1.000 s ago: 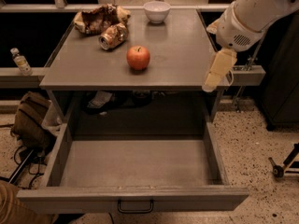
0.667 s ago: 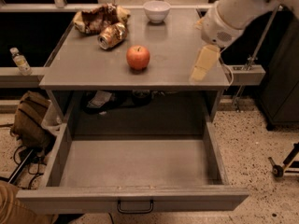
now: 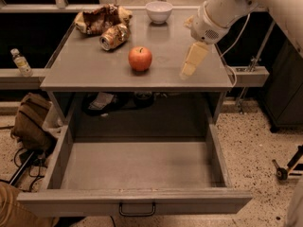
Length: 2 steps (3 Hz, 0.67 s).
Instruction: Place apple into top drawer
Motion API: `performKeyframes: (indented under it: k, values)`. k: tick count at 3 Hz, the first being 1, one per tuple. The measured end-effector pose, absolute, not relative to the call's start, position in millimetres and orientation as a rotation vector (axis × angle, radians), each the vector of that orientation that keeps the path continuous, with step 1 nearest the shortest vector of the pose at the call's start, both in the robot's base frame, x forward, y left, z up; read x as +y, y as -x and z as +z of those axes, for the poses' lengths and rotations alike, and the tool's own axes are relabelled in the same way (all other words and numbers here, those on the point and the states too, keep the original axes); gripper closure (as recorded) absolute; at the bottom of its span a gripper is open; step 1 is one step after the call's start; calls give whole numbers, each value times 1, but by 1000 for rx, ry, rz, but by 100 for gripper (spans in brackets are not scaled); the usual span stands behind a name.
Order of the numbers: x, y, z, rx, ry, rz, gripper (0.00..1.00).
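Note:
The red-orange apple stands near the middle of the grey tabletop. Below it the top drawer is pulled fully open, its inside bare, with a dark bar handle on its front panel. My gripper hangs from the white arm above the right part of the tabletop, to the right of the apple and apart from it. Its cream fingers point down and to the left and hold nothing.
A crushed can, a crumpled snack bag and a white bowl sit at the back of the tabletop. A water bottle stands on a ledge at left. A brown bag lies on the floor at left.
My arm and gripper have moved left, from beyond the table's right edge to above the tabletop, closer to the apple. The apple and drawer have not moved.

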<state>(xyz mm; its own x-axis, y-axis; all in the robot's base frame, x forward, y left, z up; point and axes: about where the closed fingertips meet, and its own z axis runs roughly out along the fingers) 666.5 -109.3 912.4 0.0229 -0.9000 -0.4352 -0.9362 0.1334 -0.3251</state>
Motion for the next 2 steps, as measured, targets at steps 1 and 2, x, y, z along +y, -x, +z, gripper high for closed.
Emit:
performKeyframes:
  k: [1, 2]
  values:
    - [-99, -675, 910, 1853, 1792, 94, 0]
    - [-68, -694, 905, 1804, 1882, 114, 0]
